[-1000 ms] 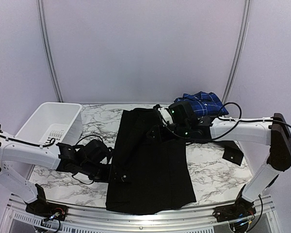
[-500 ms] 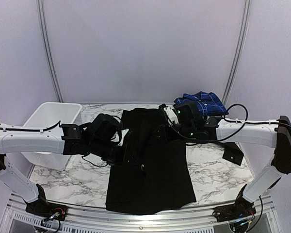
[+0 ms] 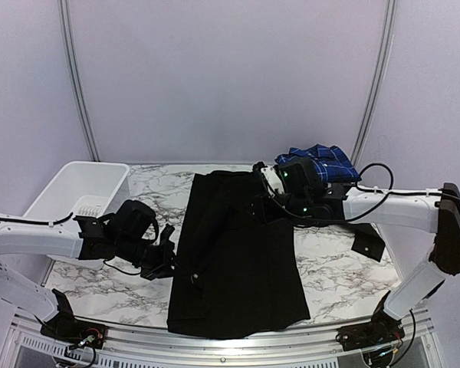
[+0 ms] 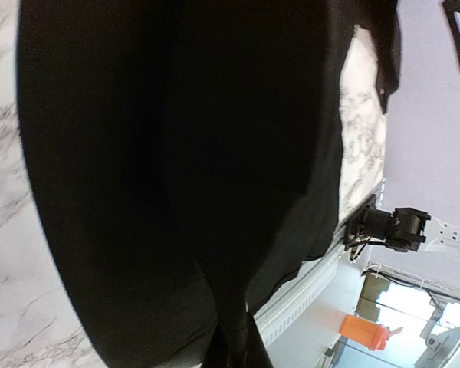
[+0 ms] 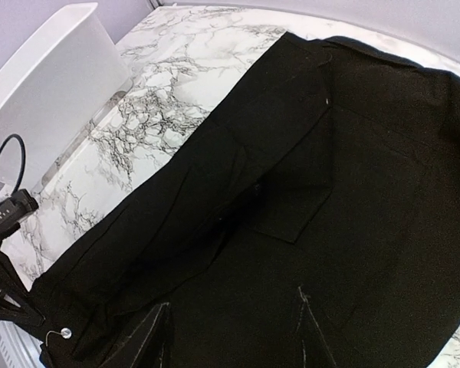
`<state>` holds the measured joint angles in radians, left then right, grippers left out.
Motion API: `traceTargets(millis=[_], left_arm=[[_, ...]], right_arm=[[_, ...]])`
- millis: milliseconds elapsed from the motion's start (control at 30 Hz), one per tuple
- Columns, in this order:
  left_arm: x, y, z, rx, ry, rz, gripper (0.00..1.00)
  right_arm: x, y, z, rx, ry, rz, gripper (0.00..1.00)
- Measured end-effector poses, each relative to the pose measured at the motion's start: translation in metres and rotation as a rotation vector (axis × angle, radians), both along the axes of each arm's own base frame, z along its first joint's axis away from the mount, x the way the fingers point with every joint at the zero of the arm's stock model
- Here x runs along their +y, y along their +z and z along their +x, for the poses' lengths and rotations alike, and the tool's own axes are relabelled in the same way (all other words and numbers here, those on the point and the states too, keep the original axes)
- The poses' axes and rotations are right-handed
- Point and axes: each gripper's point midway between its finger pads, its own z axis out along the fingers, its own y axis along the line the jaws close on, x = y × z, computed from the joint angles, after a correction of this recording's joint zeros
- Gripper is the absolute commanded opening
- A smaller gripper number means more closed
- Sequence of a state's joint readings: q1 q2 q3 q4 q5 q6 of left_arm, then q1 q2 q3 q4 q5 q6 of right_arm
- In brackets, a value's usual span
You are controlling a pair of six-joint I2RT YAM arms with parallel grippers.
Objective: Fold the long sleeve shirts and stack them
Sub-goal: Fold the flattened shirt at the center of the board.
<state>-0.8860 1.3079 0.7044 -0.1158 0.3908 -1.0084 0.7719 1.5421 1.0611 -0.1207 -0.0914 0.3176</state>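
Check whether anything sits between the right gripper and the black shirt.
Nothing visible does. The right gripper hangs over the black shirt with its jaws open, and its wrist view shows only black cloth beneath them. The blue plaid shirt lies beyond the arm, and the white basket stands at the far left.

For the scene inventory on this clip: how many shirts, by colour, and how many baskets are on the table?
Black shirt: 1
Blue plaid shirt: 1 in view
White basket: 1
Total: 3
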Motion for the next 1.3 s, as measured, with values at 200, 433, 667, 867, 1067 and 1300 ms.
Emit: traceTargets(millis=[200, 433, 667, 867, 1067, 1300], left_arm=[[0.011, -0.023, -0.014, 0.097, 0.013, 0.018, 0.0], [-0.007, 0.028, 0.02, 0.011, 0.043, -0.105, 0.0], [-0.015, 0.091, 0.054, -0.075, 0.109, -0.297, 0.0], [-0.018, 0.105, 0.053, -0.032, 0.135, -0.372, 0.0], [-0.017, 0.12, 0.053, -0.026, 0.155, -0.418, 0.0], [-0.018, 0.119, 0.054, -0.016, 0.161, -0.419, 0.0]], right_arm=[[0.005, -0.015, 0.0, 0.031, 0.015, -0.011, 0.44], [0.007, -0.052, 0.001, 0.084, 0.02, -0.055, 0.37], [0.004, -0.084, 0.004, 0.119, 0.003, -0.119, 0.37], [0.005, -0.105, 0.008, 0.141, -0.003, -0.156, 0.37], [0.012, -0.119, 0.017, 0.149, -0.009, -0.171, 0.4], [0.027, -0.107, 0.042, 0.096, -0.039, -0.155, 0.37]])
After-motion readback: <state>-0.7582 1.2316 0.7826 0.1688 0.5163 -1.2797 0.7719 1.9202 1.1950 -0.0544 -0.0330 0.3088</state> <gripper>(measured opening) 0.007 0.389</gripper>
